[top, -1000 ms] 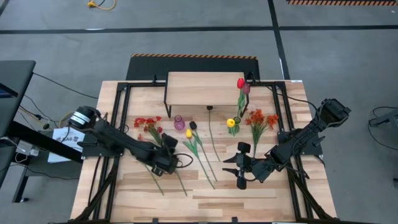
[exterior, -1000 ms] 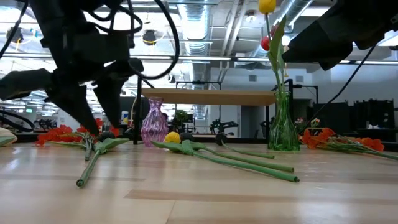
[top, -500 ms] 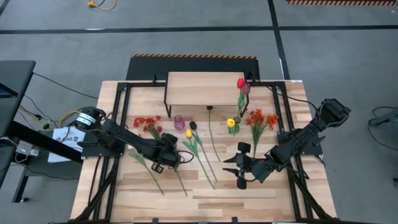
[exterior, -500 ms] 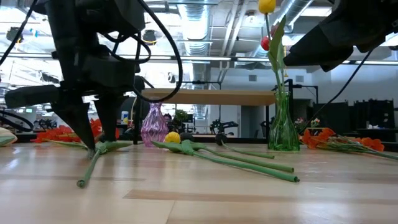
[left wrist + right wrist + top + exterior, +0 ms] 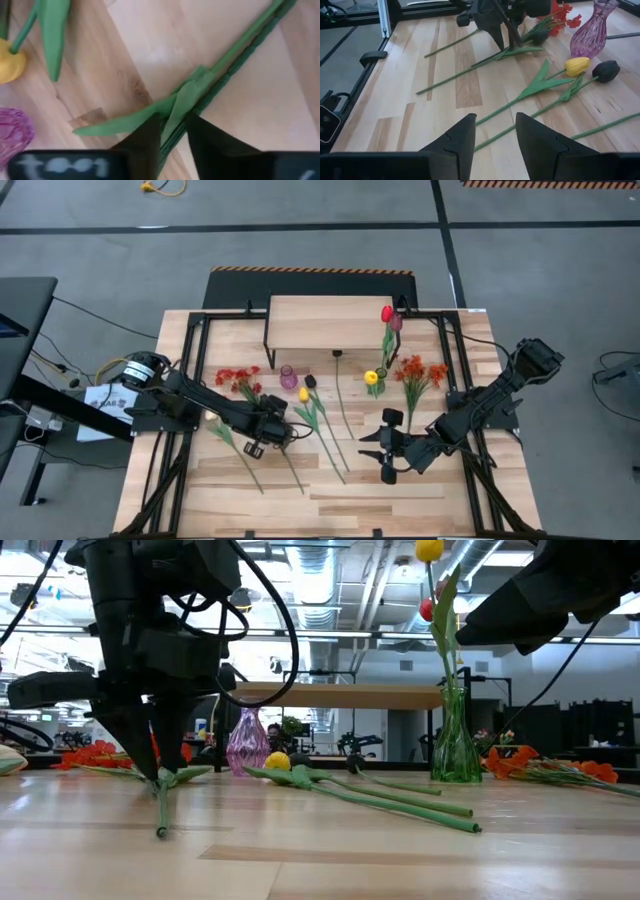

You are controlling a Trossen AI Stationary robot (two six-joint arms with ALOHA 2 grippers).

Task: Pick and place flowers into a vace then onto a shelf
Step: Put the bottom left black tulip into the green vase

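Note:
My left gripper point(image 5: 270, 432) is down at the table left of centre, closing on a dark-headed tulip's green stem point(image 5: 291, 472) that lies flat on the wood. The right wrist view shows its dark head point(image 5: 540, 35) beside an orange-red spray point(image 5: 562, 12). My right gripper point(image 5: 388, 450) hangs open above the table right of centre, touching nothing. A green glass vase point(image 5: 384, 360) stands upright with red and yellow tulips in it. A small pink vase point(image 5: 288, 376) stands empty. The shelf point(image 5: 335, 323) stands at the far edge. My left gripper has the tulip's stem at the leaf joint point(image 5: 173, 125), nearer the head than the cut end, between its two fingers point(image 5: 150, 755). The fingers come from above, pointing down, and lie across the stem. The flower lies on the table; its cut end point(image 5: 161, 831) rests on the wood.
A yellow tulip point(image 5: 303, 394) and a dark tulip point(image 5: 310, 381) lie mid-table, beside a long bare stem point(image 5: 341, 402). Another stem point(image 5: 238, 458) lies left of my left gripper. A second orange-red spray point(image 5: 420, 370) lies right of the green vase. The near half of the table is bare wood.
My left gripper has come down over the stem and is closing on it. In the low view the stem's cut end has swung round and now points at the camera; the flower stays on the table.

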